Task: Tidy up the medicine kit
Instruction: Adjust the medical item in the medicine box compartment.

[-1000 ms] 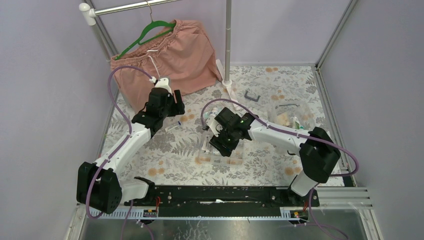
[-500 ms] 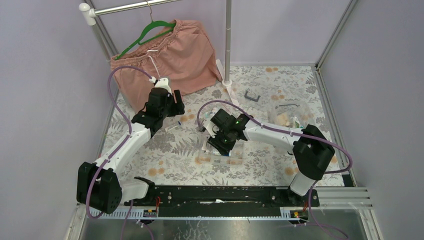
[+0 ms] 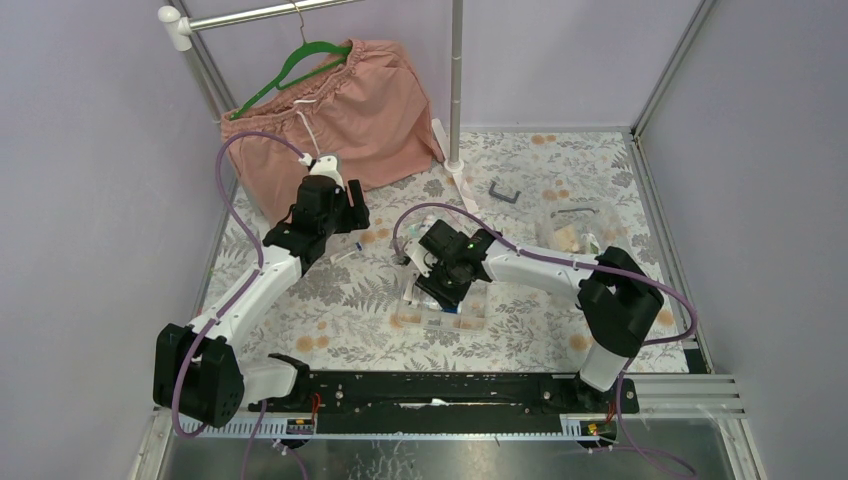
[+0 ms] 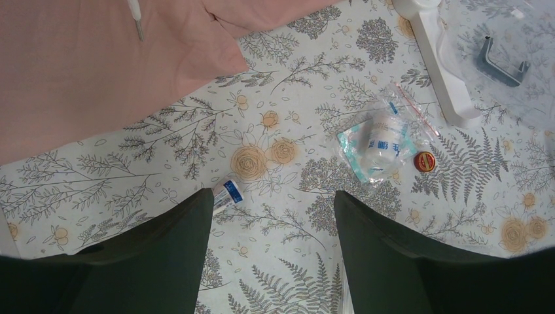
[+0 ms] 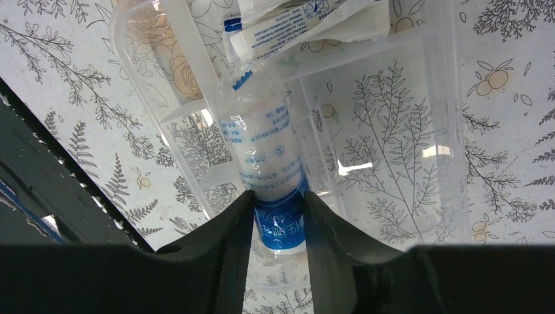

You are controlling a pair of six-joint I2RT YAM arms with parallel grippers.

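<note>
Over clear box (image 5: 451, 98) | right claw (image 5: 278, 204) angled down, grips wrapped roll (image 5: 262, 150) | left claw (image 4: 271, 199) hovers open

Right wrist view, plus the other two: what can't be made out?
- Right wrist: near end of the wrapped roll, hidden between the fingers of the right hand; print too small.
- Right wrist: sachet, cut off by the top edge.
- Left wrist: small tube, partly behind the left hand.
- Top: box contents, covered by the right arm.
</note>
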